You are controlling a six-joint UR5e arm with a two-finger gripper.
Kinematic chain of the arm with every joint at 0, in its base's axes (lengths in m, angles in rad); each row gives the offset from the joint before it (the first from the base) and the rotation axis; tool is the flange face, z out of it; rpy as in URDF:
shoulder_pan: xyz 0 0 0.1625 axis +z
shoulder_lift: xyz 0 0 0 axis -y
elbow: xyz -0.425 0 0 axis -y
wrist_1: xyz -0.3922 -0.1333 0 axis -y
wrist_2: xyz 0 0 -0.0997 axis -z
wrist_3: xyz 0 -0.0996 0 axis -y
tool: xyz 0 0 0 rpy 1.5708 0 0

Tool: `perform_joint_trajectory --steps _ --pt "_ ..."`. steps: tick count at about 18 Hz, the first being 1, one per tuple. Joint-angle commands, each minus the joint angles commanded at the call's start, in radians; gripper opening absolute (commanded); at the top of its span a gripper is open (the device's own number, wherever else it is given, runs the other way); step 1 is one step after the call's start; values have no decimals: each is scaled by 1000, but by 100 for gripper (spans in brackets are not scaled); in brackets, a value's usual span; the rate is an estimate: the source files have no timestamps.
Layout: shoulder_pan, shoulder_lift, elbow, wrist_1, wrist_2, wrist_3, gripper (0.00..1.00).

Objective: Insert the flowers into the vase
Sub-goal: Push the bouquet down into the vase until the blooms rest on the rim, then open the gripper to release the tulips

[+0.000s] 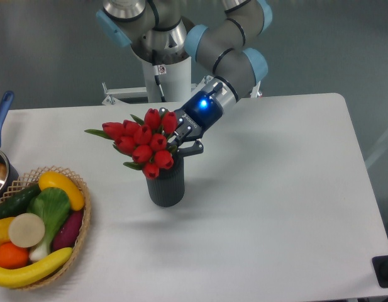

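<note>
Camera view, arm angled down, claw (181,142) beside flowers (143,141), vase (166,187)

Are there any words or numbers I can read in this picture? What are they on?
None that can be read.
Small label on the arm: red and white marks, too small to read.
Gripper: faint marks on its dark body, too blurred to read.
Flowers, vase, basket and table: no writing.
</note>
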Motion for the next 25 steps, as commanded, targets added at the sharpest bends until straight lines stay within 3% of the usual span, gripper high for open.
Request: perform_joint_trajectory --steps 6,7,8,11,12,16,18,23,25 --pt "0 -8 2 3 0 11 34" --pt "0 -8 2 3 0 15 38" --pt "0 -12 2 3 0 23 50" --pt "6 -20 3 3 0 43 59" --pt "6 -20 3 3 0 46 70" --pt "14 -20 6 3 0 61 81" --pt "15 -18 5 3 0 77 100" --pt "31 3 9 3 2 81 100" --pt "44 37 6 3 76 81 100"
